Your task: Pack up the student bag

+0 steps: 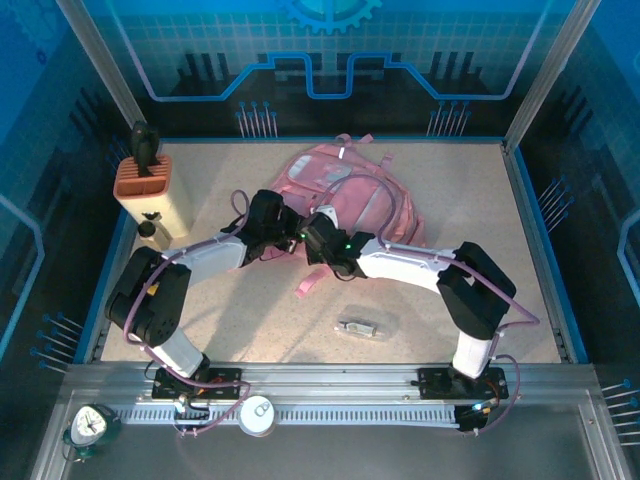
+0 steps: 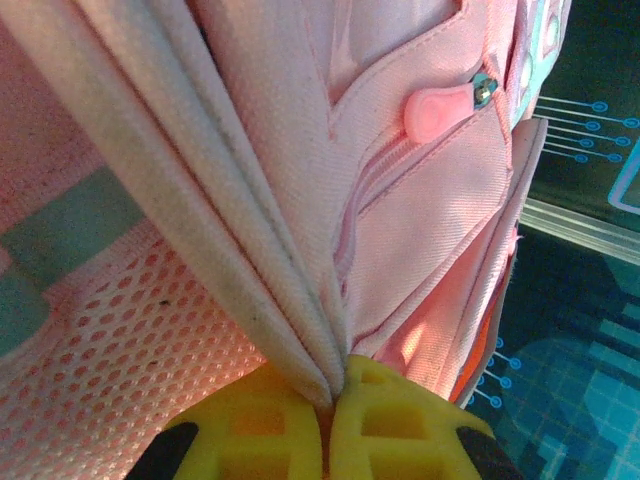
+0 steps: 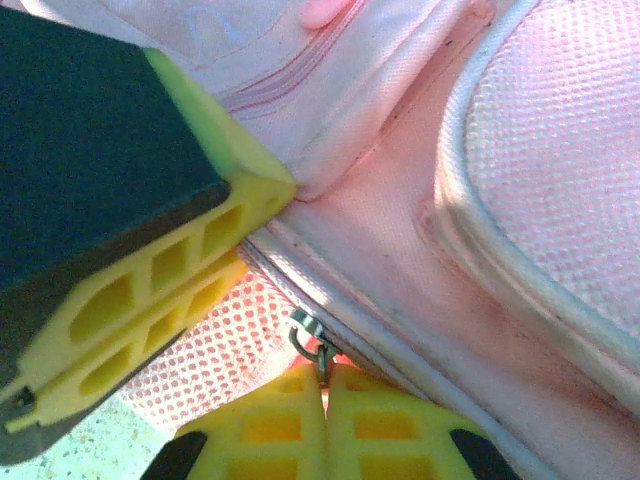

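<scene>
Roughly mid-bench toward the far side: student bag (image 1: 372, 200), lying flat on the speckled beige bench (image 1: 250, 320). In the top view its long axis slants from far left to near right. One pink strap (image 1: 310, 283) trails off the near edge toward the arms. Which end is the top, cannot tell.

Fabric:
- Soft pink twill weave, stitched in rows, paler on the pocket fronts.
- Open pink mesh (image 2: 130, 330) with a pale green band (image 2: 60, 240) across it, seen from the left wrist.
- Pocket zip with a smooth, rubbery, teardrop-shaped pink tab (image 2: 440, 108) on a small metal slider (image 2: 485, 88).
- Padded panel (image 3: 560, 150) of fine mesh, rounded, edged in white piping, seen from the right wrist.

Left jaws: clenched on a folded ridge of the bag with grubby white trim (image 2: 270, 300). The ribbed yellow fingertips (image 2: 390, 420) meet with the fold pinched between them.

Right jaws: clenched, the yellow fingertips (image 3: 385, 425) pressed together on a small metal zip ring (image 3: 310, 335) at the piped seam. The left arm's yellow finger (image 3: 150, 290), hollow-celled with a black backing, lies just beside it.

Elsewhere on the bench:
- Small clear packet (image 1: 358, 326) near the front, well apart from the bag. Any print is too small to read.
- Tan holder with an orange slotted top (image 1: 150, 190) at the far left.
</scene>
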Robot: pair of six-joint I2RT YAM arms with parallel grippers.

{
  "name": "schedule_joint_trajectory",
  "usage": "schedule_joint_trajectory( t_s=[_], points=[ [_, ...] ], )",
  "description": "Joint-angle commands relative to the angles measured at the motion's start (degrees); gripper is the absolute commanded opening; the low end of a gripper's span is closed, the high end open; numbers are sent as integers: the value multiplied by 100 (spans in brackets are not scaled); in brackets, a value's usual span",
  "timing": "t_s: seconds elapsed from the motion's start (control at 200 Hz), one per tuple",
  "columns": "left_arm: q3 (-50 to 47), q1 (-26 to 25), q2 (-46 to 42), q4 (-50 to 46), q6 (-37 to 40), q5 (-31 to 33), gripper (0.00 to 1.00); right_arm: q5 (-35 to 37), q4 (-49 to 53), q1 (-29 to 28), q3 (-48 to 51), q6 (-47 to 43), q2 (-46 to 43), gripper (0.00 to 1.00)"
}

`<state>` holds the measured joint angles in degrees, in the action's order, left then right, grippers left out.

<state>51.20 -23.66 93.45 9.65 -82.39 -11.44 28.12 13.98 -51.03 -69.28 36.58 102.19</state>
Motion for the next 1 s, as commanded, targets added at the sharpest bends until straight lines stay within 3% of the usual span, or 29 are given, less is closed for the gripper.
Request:
schedule_joint_trajectory(
  t_s=[0.0, 0.065, 0.275, 0.385, 0.505, 0.55, 0.65, 0.82, 0.996],
  points=[
    [12, 267, -35, 559, 184, -574, 0, 61, 799, 18, -67, 177, -370, 0],
    [5, 350, 21, 646, 181, -634, 0, -501, 752, 86, 19, 154, -468, 0],
    [126, 497, 103, 560, 436, -613, 0, -1162, 1445, 124, -244, 40, -604, 0],
    [139, 585, 119, 539, 466, -658, 0, -1228, 1841, 150, -326, 210, -646, 0],
    [25, 582, 78, 781, 273, -768, 0, -1298, 1631, 59, -620, 163, -457, 0],
    [-16, 577, 60, 888, 163, -841, 0, -1371, 1499, 82, -739, 253, -324, 10],
    [-124, 549, -32, 1107, -11, -955, 0, -1616, 977, 101, -808, 438, -144, 21],
    [-213, 394, -385, 737, 106, -743, 0, -1483, 256, 171, -562, 644, -86, 30],
    [-162, 232, -505, 484, 139, -632, 0, -1165, -402, 164, -125, 787, -156, 33]
  ],
)
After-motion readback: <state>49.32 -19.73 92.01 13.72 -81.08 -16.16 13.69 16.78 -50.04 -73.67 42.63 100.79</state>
